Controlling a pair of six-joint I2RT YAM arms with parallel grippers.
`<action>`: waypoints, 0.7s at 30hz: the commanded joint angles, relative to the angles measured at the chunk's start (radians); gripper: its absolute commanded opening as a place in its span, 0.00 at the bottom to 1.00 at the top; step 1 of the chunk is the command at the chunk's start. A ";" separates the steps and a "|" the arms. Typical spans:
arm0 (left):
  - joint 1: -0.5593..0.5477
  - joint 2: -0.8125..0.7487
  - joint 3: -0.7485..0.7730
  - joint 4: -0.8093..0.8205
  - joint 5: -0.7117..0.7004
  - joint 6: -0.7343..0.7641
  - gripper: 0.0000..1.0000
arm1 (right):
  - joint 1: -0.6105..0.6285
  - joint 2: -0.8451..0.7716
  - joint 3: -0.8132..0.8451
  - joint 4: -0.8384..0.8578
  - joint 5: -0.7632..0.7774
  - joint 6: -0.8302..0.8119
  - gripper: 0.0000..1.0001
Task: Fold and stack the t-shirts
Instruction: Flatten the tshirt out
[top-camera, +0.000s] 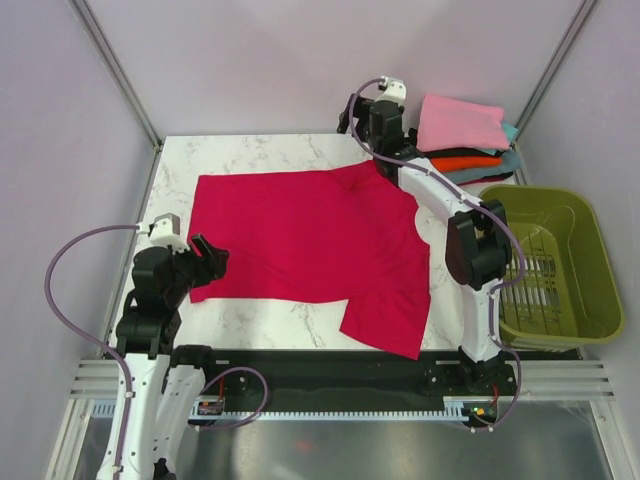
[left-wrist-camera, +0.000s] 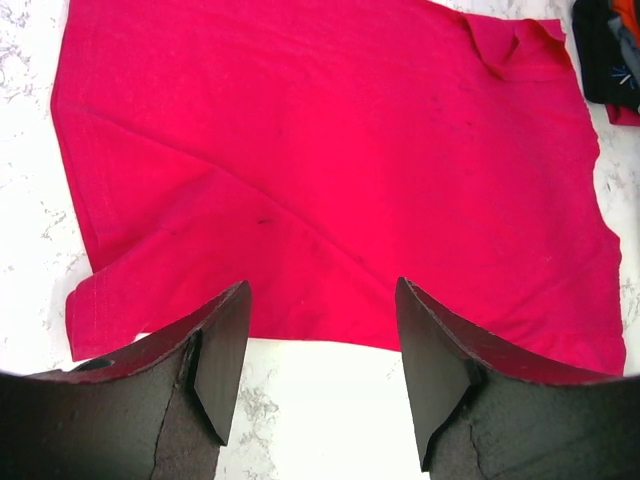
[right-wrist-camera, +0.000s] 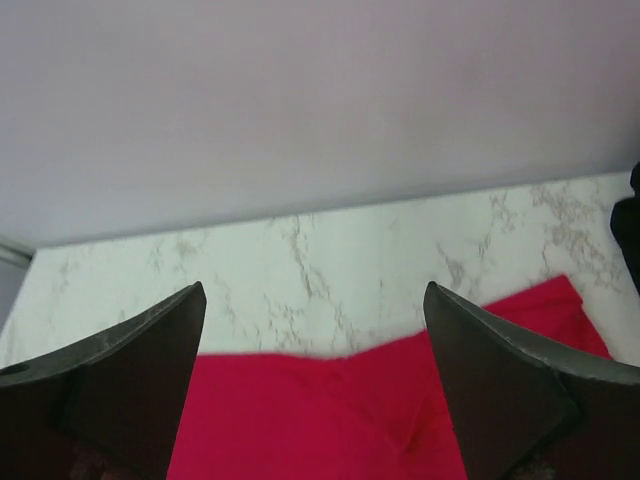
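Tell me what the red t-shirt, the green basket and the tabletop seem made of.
Red t-shirt: soft matte cloth, probably cotton knit; it lies limp with creases and stitched hems. Green basket: moulded plastic, slight sheen, slotted floor. Tabletop: white with grey veining, marble or marble-look laminate; cannot tell which.

top: high, looking down | left wrist: close over crimson t-shirt (left-wrist-camera: 330, 170) | right wrist: low, facing back wall (right-wrist-camera: 320, 100) | shared: that t-shirt
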 joint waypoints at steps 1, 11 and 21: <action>-0.014 -0.027 -0.006 0.048 0.006 0.002 0.67 | 0.024 0.004 -0.075 -0.233 0.045 -0.034 0.98; -0.063 -0.079 -0.009 0.048 -0.015 0.011 0.69 | 0.062 0.106 -0.032 -0.360 0.046 -0.004 0.81; -0.081 -0.102 -0.011 0.045 -0.037 0.019 0.70 | 0.066 0.214 0.031 -0.363 0.017 0.026 0.64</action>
